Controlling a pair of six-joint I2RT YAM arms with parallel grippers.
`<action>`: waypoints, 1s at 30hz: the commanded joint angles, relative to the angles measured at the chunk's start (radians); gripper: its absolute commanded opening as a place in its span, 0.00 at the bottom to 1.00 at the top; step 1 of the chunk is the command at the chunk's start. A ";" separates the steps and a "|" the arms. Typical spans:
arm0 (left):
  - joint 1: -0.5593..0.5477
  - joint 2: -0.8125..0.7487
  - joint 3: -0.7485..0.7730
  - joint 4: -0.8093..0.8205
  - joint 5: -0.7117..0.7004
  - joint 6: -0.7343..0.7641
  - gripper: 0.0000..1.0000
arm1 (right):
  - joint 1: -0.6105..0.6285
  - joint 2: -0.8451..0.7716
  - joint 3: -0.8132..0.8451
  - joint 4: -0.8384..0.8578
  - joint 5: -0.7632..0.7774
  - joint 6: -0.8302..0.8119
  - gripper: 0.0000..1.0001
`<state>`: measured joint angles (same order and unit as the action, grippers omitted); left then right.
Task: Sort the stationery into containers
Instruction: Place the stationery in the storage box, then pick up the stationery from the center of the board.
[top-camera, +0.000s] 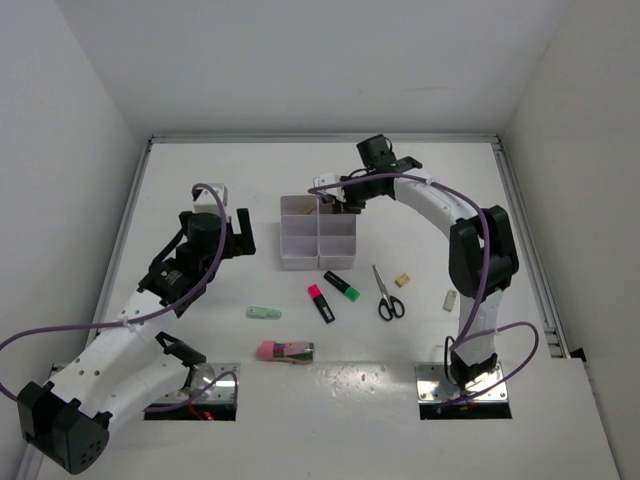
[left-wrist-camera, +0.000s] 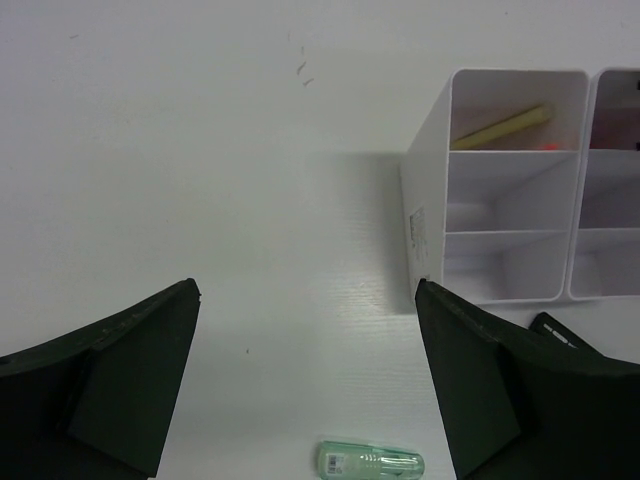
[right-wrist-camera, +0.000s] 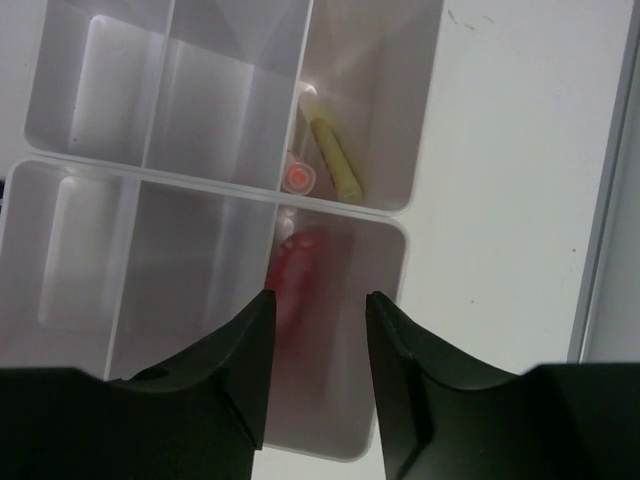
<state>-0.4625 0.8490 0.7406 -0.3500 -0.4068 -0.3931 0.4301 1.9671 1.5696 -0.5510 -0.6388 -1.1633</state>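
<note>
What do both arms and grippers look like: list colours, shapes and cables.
Left arm and right arm: white links, black joints, each with a looping purple cable. Left gripper and right gripper: two flat, dark, tapered fingers each.

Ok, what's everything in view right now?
organizer trays: 2, white, table centre
yellow pen: 1, far-end tray compartment
orange-tipped pen: 1, beside yellow pen
reddish item: 1, blurred, neighbouring far-end compartment
highlighters: 2, black, pink and green ends, before trays
scissors: 1, black handles, right of highlighters
beige bits: 2, right of scissors
mint piece: 1, left of highlighters
pink-and-green piece: 1, nearest arm bases
left gripper: black, open, left of trays
right gripper: black, open, over trays' far end
</note>
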 joint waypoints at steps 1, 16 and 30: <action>0.010 0.008 -0.004 0.031 0.049 0.016 0.95 | 0.007 -0.046 -0.032 0.034 -0.013 -0.021 0.43; -0.123 0.029 -0.015 -0.236 0.028 -0.708 0.66 | 0.007 -0.306 -0.134 0.359 0.048 0.629 0.21; -0.364 0.146 -0.030 -0.584 0.020 -1.562 0.43 | -0.016 -0.536 -0.374 0.411 0.074 1.025 0.14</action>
<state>-0.7834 0.9604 0.6968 -0.8837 -0.3805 -1.7500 0.4183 1.4750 1.2343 -0.1623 -0.5785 -0.2516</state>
